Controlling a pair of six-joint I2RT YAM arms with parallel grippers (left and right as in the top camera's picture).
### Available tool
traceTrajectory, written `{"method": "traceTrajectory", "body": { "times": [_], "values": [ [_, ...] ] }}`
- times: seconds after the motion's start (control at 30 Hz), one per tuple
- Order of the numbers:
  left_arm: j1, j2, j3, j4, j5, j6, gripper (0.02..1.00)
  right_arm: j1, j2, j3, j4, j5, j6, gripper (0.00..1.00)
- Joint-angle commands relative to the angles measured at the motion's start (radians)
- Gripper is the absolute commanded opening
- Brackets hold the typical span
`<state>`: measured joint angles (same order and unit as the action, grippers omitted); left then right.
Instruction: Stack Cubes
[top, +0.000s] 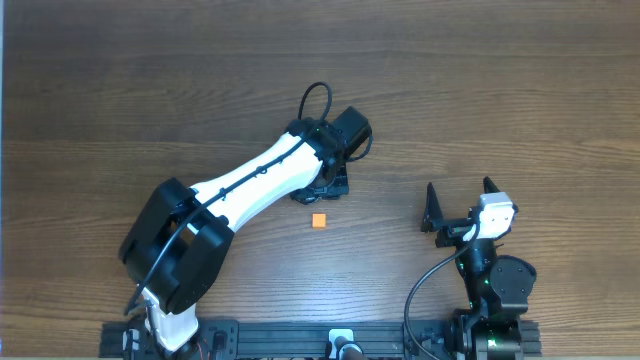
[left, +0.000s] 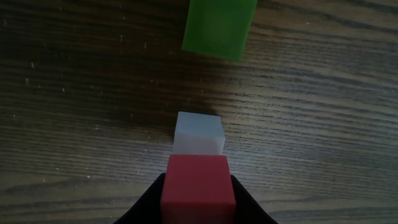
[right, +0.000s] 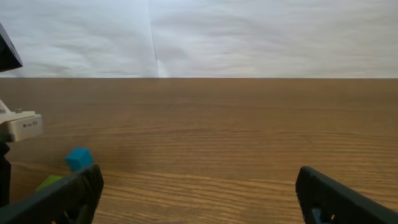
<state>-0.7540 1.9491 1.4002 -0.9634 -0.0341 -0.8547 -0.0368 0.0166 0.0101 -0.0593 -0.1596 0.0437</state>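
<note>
My left gripper (left: 198, 200) is shut on a red cube (left: 198, 185), held between its two dark fingers. Just beyond the red cube a pale white cube (left: 199, 132) rests on the wooden table, and a green cube (left: 219, 26) lies farther on. In the top view the left gripper (top: 325, 187) sits at the table's middle, with a small orange cube (top: 318, 221) a little nearer the bases. My right gripper (top: 458, 203) stands open at the right with nothing in it. From the right wrist view a blue cube (right: 79, 158) and the green cube (right: 48, 182) show beside that gripper's finger (right: 68, 194).
The wooden table (top: 520, 90) stretches bare to the back and both sides. A pale wall (right: 249, 37) rises behind its far edge. The left arm's white link (top: 255, 180) crosses the table diagonally from the lower left.
</note>
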Motion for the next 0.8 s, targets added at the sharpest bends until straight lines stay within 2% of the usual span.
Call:
{"method": "traceTrajectory", "body": {
  "times": [0.03, 0.8],
  "values": [
    [0.006, 0.013, -0.009, 0.003, -0.021, 0.034, 0.159, -0.005, -0.005, -0.005, -0.004, -0.004, -0.008, 0.993],
    [0.006, 0.028, -0.009, 0.017, -0.039, 0.045, 0.159, -0.005, -0.005, -0.005, -0.004, -0.004, -0.008, 0.993]
  ]
}}
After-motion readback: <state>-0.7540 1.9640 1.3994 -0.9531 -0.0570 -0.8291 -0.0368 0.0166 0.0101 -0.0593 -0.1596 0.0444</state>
